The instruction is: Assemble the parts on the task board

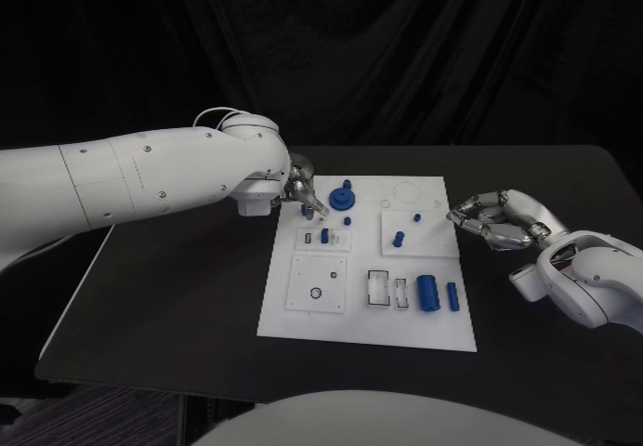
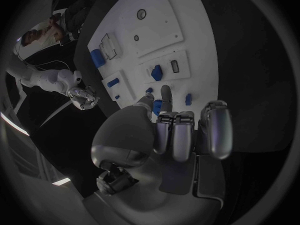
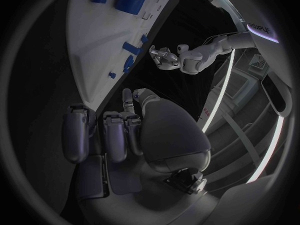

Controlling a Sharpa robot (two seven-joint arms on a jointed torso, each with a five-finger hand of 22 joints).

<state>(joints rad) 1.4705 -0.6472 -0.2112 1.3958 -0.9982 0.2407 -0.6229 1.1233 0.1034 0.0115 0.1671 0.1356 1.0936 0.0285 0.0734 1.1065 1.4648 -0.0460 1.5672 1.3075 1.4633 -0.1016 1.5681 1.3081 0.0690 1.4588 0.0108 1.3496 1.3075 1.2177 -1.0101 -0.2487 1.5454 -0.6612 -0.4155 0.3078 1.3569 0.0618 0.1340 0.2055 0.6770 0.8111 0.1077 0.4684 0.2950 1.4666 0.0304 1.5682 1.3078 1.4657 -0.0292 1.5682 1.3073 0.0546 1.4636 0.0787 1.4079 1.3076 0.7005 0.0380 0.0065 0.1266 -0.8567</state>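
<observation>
Head view shows us the white rectangular task board (image 1: 302,311) lying flat in the middle of the black table (image 1: 175,297), with the small blue plastic parts spread over it: a round blue gear-like piece (image 1: 345,197) near the far edge, a short blue peg (image 1: 400,241) standing in a square inset, and 2 blue cylinders (image 1: 427,292) lying side by side near the front right. We read that spread as parts laid out within reach of both arms.

Our left hand (image 1: 303,192) hangs over the board's far left corner, just beside the gear piece, fingers pointing down and holding nothing we can see; in the left wrist view its fingers (image 2: 181,135) are closed above the blue pieces, probably poised for a pick. Our right hand (image 1: 496,219) waits off the board's right edge, fingers curled inward around nothing, likely kept clear.
</observation>
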